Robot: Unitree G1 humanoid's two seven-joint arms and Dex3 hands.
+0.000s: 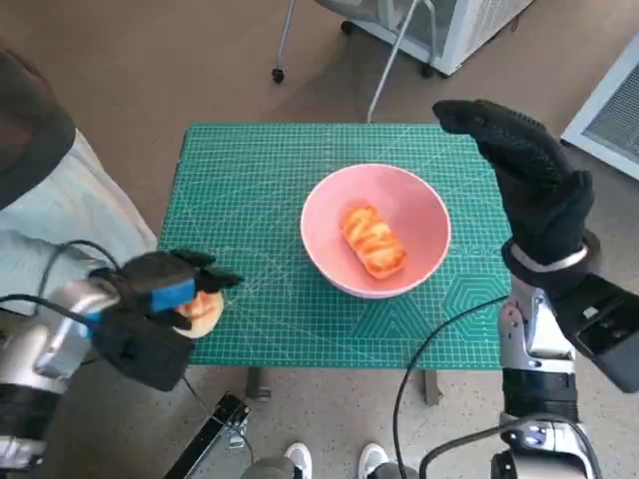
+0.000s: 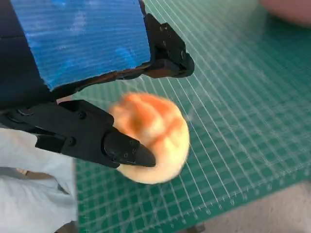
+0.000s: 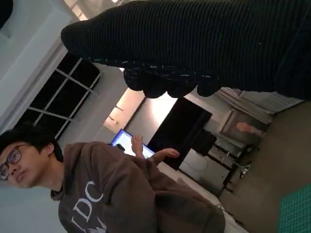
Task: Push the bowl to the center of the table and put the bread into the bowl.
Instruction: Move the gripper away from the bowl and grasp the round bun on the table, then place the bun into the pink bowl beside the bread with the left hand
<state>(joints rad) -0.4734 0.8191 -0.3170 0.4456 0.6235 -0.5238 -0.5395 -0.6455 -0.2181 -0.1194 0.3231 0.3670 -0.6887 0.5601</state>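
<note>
The bowl [image 1: 375,231] is sitting near the surface's [image 1: 260,160] center, one bread [image 1: 373,241] lying diagonally inside. The left hand [image 1: 160,299] is pinching a round bread roll [image 2: 154,135] at the near-left edge; next, lifting it toward the bowl. The right hand [image 1: 529,180] is hovering spread, holding nothing.

Left hand [image 1: 165,309] is black, blocky plastic with a strip of bright blue tape across its back, small screws dotting the finger housings. The forearm behind it is pale silver, black cables looping off it. Right hand [image 1: 529,180] wears a black knitted glove, ribbed weave, a pale band at the cuff. Below sits a silver-grey forearm with a black boxy wrist mount and a trailing black cable.
</note>
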